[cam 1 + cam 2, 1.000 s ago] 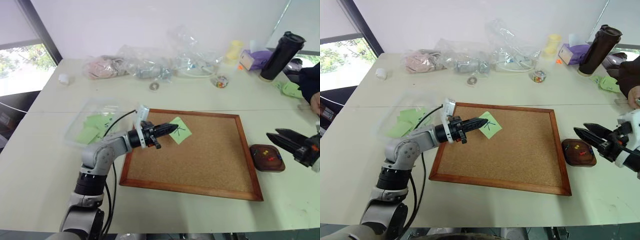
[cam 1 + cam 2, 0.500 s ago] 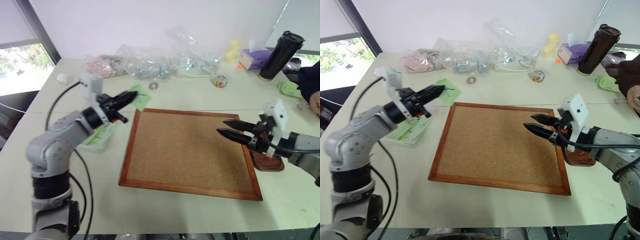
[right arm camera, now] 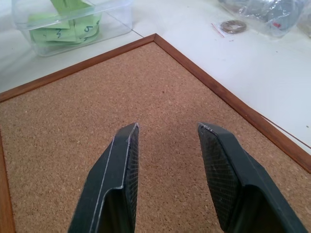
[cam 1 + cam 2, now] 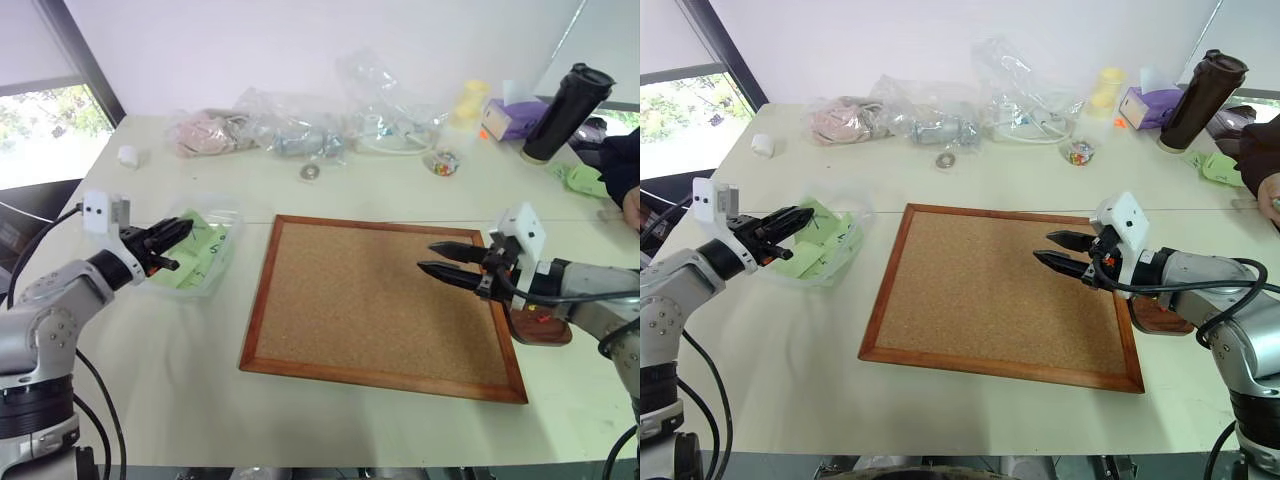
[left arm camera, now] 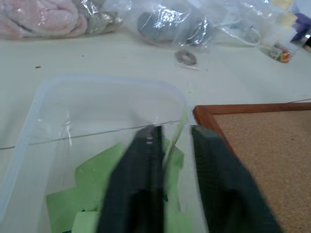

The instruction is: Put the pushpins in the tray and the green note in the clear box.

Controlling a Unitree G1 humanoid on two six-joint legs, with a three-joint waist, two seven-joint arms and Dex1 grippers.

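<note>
My left gripper (image 4: pixel 180 229) sits over the near edge of the clear box (image 4: pixel 228 212), fingers (image 5: pixel 141 179) a little apart with a green note still between them. Green notes (image 3: pixel 60 33) lie inside the box, some with dark scribbles. My right gripper (image 4: pixel 1052 251) hangs above the cork board (image 4: pixel 370 300), fingers (image 3: pixel 116 170) spread and empty. The tray (image 4: pixel 550 330) rests on the table (image 4: pixel 400 190) just past the board's right edge, partly behind my right arm, with red pushpins (image 4: pixel 541 318) in it.
</note>
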